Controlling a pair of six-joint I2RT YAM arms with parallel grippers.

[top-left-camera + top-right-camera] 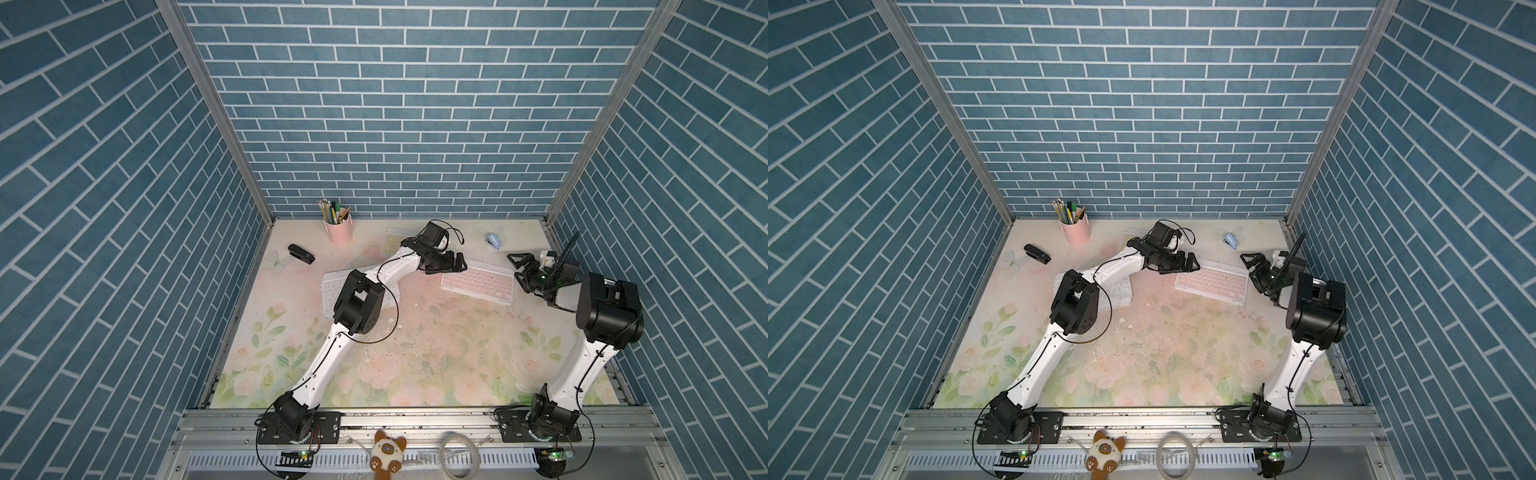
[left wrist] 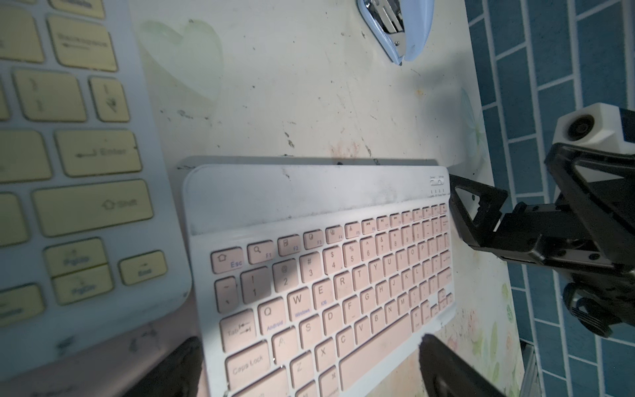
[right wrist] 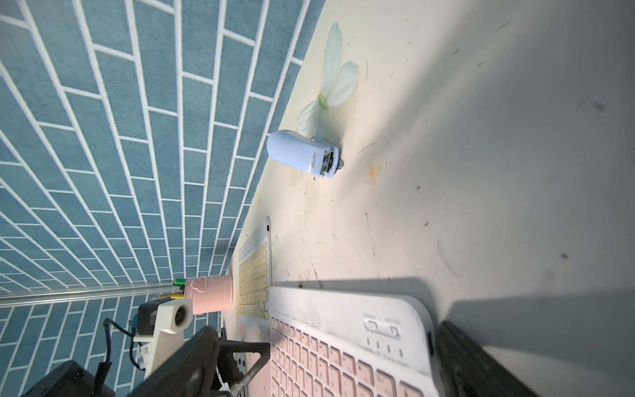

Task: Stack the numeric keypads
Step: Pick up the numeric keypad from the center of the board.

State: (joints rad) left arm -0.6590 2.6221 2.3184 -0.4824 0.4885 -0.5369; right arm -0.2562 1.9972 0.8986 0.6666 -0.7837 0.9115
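Three numeric keypads lie on the floral mat. The pink-keyed keypad sits right of centre. My left gripper is open over its left end, a dark finger on either side. My right gripper is open at the right end, which lies between its fingers. The yellow-keyed keypad lies by the back wall, partly under my left wrist. The white-keyed keypad is mostly hidden by my left elbow.
A pink pencil cup stands at the back left, with a black stapler to its left. A light-blue stapler lies at the back right. Blue brick walls close in three sides.
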